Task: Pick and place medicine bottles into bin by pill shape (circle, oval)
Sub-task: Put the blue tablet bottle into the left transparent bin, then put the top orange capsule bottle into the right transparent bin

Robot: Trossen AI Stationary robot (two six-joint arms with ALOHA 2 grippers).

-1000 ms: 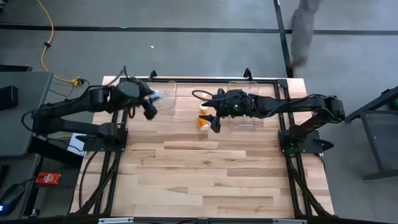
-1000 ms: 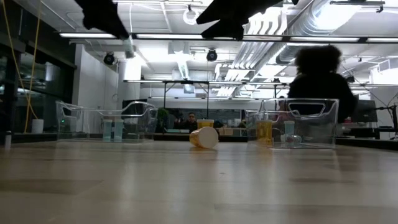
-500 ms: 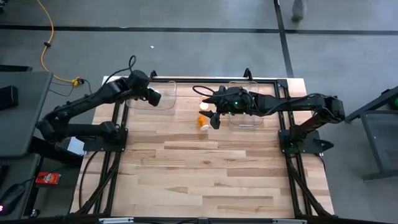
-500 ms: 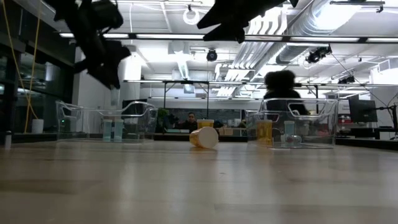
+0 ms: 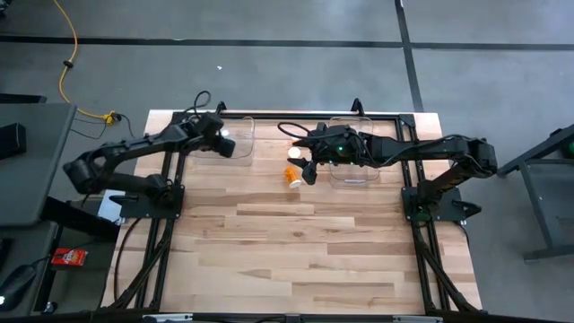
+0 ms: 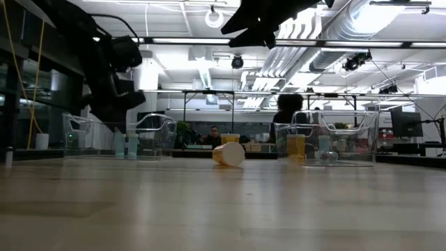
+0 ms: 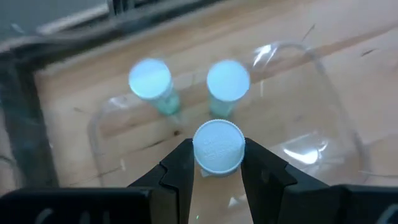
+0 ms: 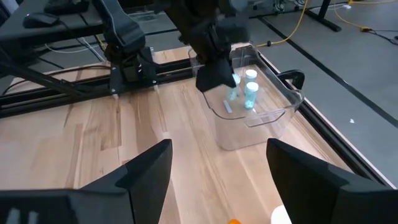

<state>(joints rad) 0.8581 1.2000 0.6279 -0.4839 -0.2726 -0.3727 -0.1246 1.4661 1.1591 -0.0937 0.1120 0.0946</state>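
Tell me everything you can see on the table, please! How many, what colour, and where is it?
Left bin: one, clear plastic, far edge of the table on the left.
Pale bottles: two, white caps, standing inside the left bin.
Held bottle: one, white cap, between the left fingers above the left bin.
Right bin: one, clear plastic, far edge on the right; the low view shows an orange bottle and a pale one in it.
Loose bottles: two, orange with white caps, between the bins; one lies on its side.
Table: one, pale wood.
Left gripper: dark, shut on the held bottle.
Right gripper: dark, fingers open, by the loose bottles.
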